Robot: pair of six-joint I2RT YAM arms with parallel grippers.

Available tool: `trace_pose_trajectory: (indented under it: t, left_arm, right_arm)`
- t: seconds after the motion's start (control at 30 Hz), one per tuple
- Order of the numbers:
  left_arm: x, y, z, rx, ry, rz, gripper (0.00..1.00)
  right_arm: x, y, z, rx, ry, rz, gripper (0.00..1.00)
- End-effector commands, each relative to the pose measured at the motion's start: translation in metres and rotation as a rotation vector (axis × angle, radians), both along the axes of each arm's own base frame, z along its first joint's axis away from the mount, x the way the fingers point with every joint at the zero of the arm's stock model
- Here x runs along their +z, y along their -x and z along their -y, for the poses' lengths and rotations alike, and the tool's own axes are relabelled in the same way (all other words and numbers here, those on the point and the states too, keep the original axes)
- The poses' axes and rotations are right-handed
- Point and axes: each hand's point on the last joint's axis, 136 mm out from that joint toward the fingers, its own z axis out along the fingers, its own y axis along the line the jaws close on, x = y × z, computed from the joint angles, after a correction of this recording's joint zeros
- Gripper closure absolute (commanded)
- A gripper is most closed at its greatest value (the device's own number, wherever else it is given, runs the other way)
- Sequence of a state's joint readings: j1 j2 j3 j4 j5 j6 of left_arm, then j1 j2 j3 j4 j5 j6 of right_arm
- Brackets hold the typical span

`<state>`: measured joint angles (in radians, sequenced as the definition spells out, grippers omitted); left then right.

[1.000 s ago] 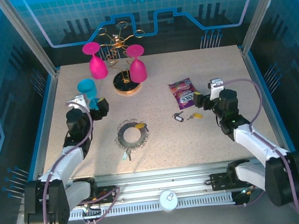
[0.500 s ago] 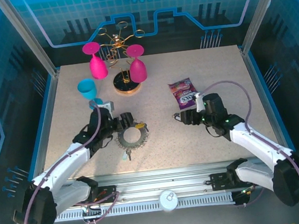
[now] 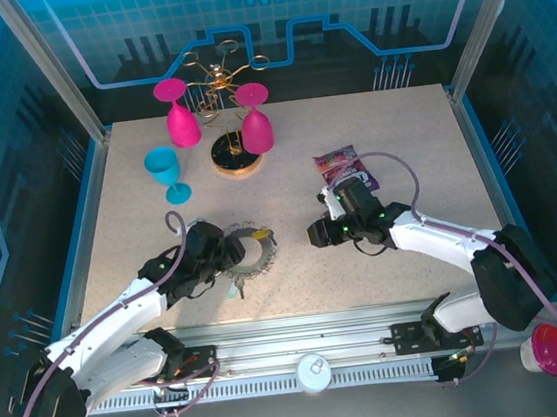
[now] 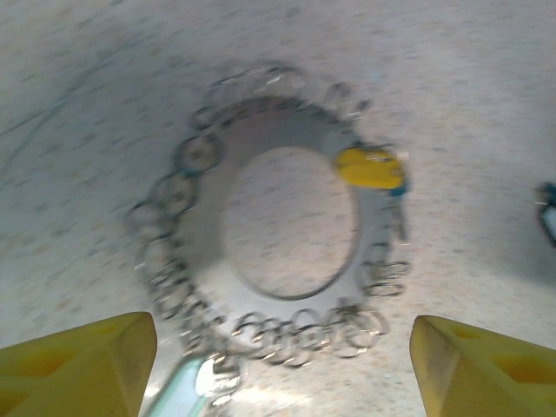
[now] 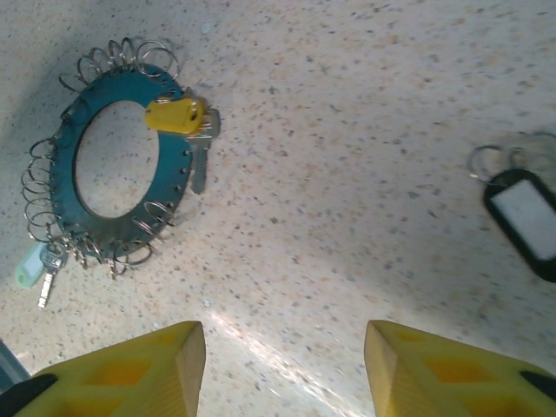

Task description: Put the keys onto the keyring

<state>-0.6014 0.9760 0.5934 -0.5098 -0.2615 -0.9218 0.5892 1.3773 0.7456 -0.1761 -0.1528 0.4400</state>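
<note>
Two hung, seemingly: small metal key with yellow tag point(image 5: 176, 115) and small key with pale green tag point(image 5: 30, 265), on loops of the flat grey metal hoop keyring point(image 5: 62, 178), left of centre on the table point(image 3: 401, 134); loose to its right, black-tagged key point(image 5: 524, 221) and another yellow-tagged key, left to thread. Left pincer point(image 4: 278, 334) spread over the ring's left edge, right pincer point(image 5: 282, 334) spread near the black tag, both empty. Far left, upright turquoise goblet point(image 3: 164, 167), nothing seen inside.

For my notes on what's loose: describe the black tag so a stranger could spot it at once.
On the speckled table, look right of the big grey ring, toward the purple snack packet. The black tag lies there, pale insert in its frame, small wire loops at one end; one yellow tag lies beside it, another and the green tag sit at the ring.
</note>
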Motion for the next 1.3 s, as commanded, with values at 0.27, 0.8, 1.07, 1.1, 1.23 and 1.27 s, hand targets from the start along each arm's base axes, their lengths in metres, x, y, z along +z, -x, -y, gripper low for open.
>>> trace_pose_trajectory:
  t: [0.27, 0.8, 1.07, 1.1, 1.23, 1.27]
  left_arm:
    - [-0.02, 0.019, 0.01, 0.108, 0.017, -0.156, 0.39]
    - [-0.016, 0.004, 0.044, 0.107, -0.019, -0.135, 0.54]
    - [-0.006, 0.002, 0.015, 0.203, 0.023, -0.067, 0.53]
    - [-0.006, 0.002, 0.011, 0.215, 0.034, -0.058, 0.53]
    - [0.0, 0.0, -0.002, 0.238, 0.06, -0.019, 0.53]
    - [0.001, -0.001, -0.005, 0.242, 0.062, -0.01, 0.52]
  right_arm:
    - [-0.001, -0.004, -0.004, -0.063, -0.019, -0.01, 0.58]
    - [-0.01, 0.022, -0.052, 0.007, -0.121, -0.077, 0.68]
    - [-0.023, 0.028, -0.097, 0.272, 0.035, 0.073, 0.72]
    - [-0.022, 0.024, -0.097, 0.332, 0.078, 0.144, 0.71]
    - [-0.01, 0.01, -0.092, 0.531, 0.201, 0.391, 0.68]
    - [-0.007, 0.009, -0.093, 0.58, 0.194, 0.422, 0.69]
